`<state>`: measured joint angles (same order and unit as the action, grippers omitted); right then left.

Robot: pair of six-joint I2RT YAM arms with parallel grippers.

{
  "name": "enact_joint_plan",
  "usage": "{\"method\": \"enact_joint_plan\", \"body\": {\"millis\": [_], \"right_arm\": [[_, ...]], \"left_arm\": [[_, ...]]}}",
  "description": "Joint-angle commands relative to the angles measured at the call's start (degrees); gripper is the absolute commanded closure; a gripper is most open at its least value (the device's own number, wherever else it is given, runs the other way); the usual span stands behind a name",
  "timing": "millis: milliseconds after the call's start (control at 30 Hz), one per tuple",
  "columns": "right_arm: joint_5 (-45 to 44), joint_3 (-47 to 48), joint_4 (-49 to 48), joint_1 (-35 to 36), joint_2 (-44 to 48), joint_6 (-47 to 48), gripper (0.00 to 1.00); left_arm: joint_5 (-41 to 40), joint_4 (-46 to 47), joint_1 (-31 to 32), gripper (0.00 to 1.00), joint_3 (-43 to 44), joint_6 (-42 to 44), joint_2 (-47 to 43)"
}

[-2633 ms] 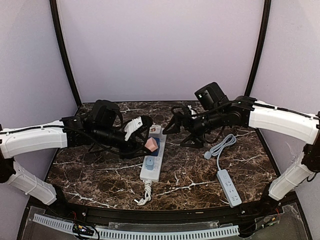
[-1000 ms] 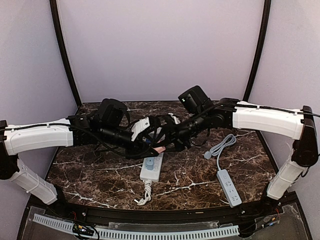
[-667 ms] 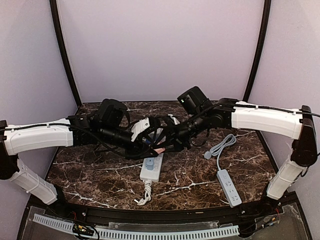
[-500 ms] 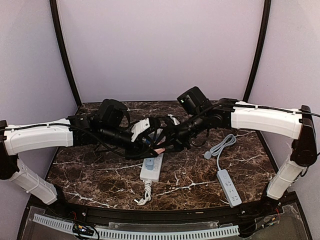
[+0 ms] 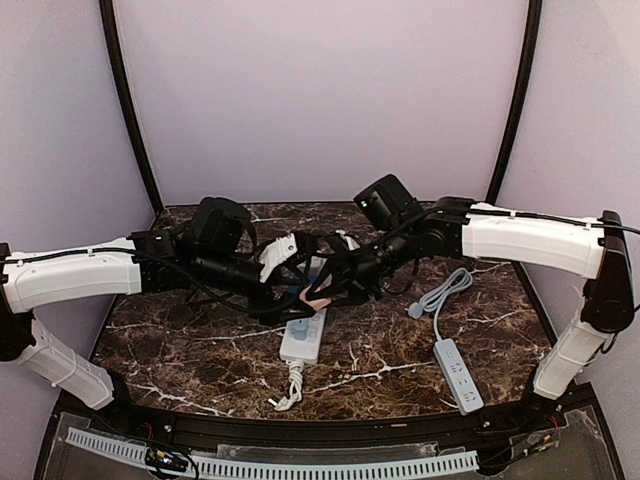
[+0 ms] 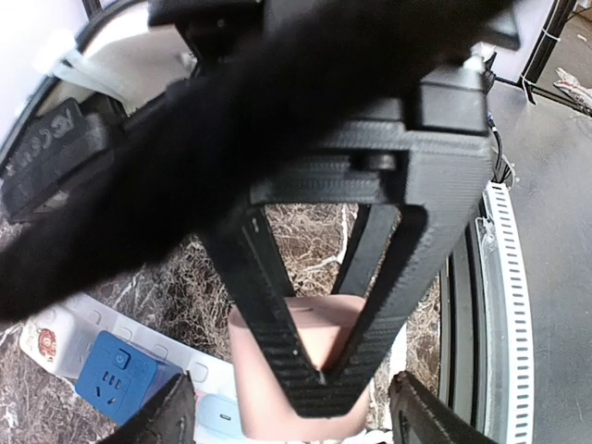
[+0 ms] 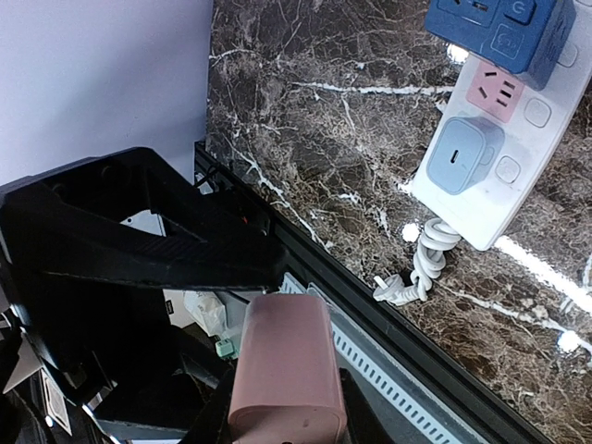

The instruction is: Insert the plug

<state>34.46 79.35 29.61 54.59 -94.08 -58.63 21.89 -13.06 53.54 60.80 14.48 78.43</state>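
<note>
Pink plug (image 7: 287,370) sits clamped in the right gripper (image 5: 321,294), held above the white power strip (image 7: 504,176) and apart from it. The left gripper (image 6: 294,421) gapes wide and empty on either side of the plug. The crowded arms could collide, or tilted prongs could miss the slots and shove the strip.

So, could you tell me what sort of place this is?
Probably a robot test booth, not a home: plain lilac walls enclose a marble-look table, the left arm and right arm reach over it, and a power strip lies on it.
</note>
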Motion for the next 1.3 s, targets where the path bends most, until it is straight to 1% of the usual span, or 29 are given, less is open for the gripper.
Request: {"method": "enact_joint_plan", "body": {"millis": [0, 33, 67, 133, 333, 600, 933, 1067, 1267], "right_arm": [[-1.61, -0.51, 0.16, 0.39, 0.30, 1.38, 1.00], [-1.73, -0.51, 0.31, 0.34, 0.24, 1.55, 1.00], [-1.86, -0.39, 0.36, 0.28, 0.22, 1.71, 1.00], [-2.14, -0.21, 0.76, 0.17, 0.22, 2.12, 1.00], [-3.59, 0.25, 2.15, -1.03, 0.30, 3.29, 1.00], [-9.74, 4.23, 8.83, -3.68, -0.75, 6.30, 1.00], [-17.12, 11.63, 17.79, -5.73, -3.12, 11.40, 1.00], [-21.46, 12.89, 20.73, -6.20, -2.59, 12.96, 1.00], [-26.08, 12.94, 25.01, -7.01, -0.97, 15.76, 1.00]], "left_arm": [[-1.15, -0.69, 0.21, 0.24, -1.02, 0.37, -2.93], [-1.19, -0.76, 0.24, 0.22, -1.00, 0.37, -3.07], [-1.29, -0.85, 0.25, 0.14, -0.97, 0.42, -3.13], [-1.43, -0.96, 0.23, 0.11, -0.91, 0.38, -3.31], [-2.12, -1.50, 0.24, 0.10, -0.49, 0.02, -3.67], [-3.19, -2.94, 0.24, 0.10, -0.45, -0.33, -4.05], [-8.66, -4.59, 0.20, 0.09, 1.22, -0.18, -3.92], [-11.44, -4.90, -0.06, 0.09, 1.84, 1.17, -3.99], [-12.87, -6.90, -2.25, 0.09, 3.38, 1.94, -4.22]]}}
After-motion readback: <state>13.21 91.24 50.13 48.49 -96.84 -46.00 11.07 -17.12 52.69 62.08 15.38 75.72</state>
